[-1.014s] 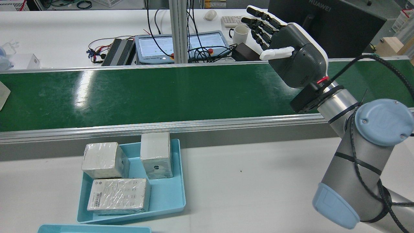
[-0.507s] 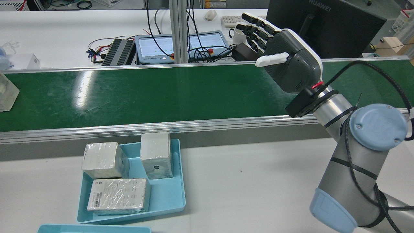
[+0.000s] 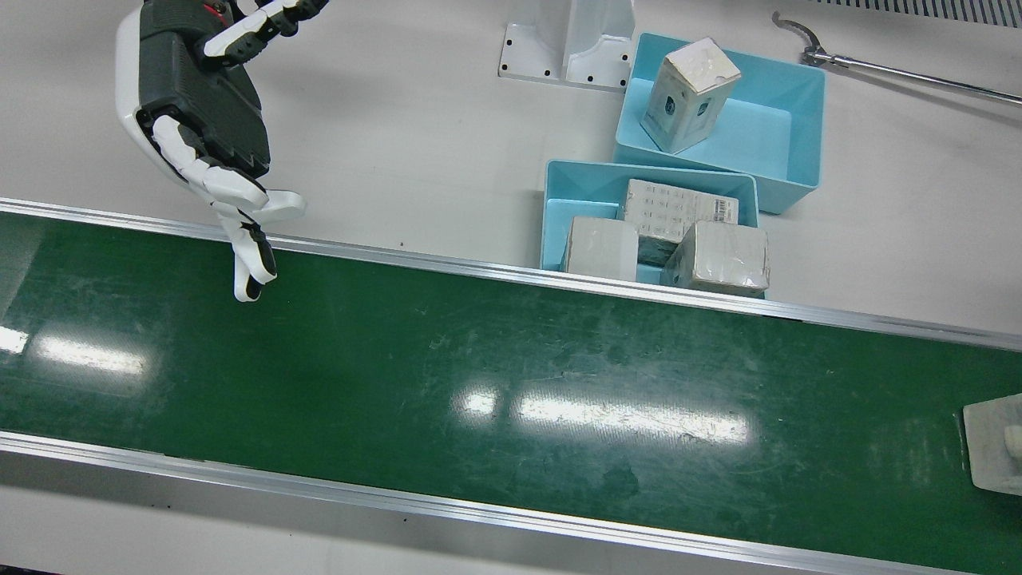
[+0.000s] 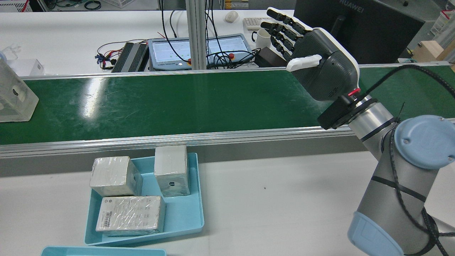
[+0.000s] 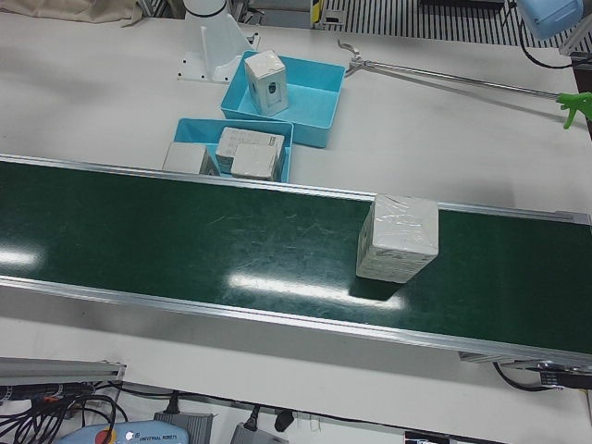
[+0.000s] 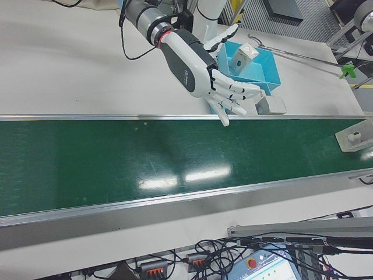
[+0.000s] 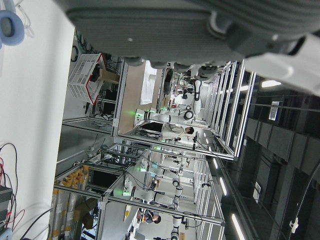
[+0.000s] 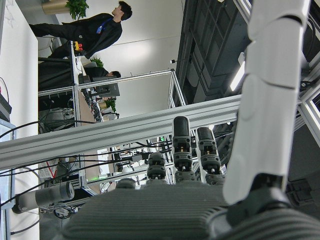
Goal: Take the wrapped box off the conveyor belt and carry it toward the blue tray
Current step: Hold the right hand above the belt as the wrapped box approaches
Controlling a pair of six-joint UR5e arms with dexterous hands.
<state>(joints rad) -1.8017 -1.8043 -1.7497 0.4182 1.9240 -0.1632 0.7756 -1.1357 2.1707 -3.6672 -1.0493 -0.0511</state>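
The wrapped box [image 4: 14,96] stands on the green conveyor belt [image 4: 195,103] at the rear view's far left edge; the front view cuts it off at the right edge [image 3: 994,443], and the left-front view shows it whole [image 5: 398,238]. My right hand [image 4: 314,58] hovers open over the belt's opposite end, fingers spread, far from the box [image 6: 355,137]. The blue tray [image 4: 196,213] sits beside the belt's near rail and holds three wrapped boxes. In the left hand view, the dark palm, fingertips and white thumb of my left hand [image 7: 200,25] show, with the workshop beyond.
A second blue tray [image 3: 798,120] with one box stands behind the first. A long grabber tool [image 3: 878,70] lies on the table. Beyond the belt are a tablet [image 4: 199,49], cables, a mug [image 4: 263,37] and a monitor [image 4: 355,25].
The wrapped box has travelled further into the rear view from the left along the belt. My right hand dipped slightly toward the belt, then rose back, still open.
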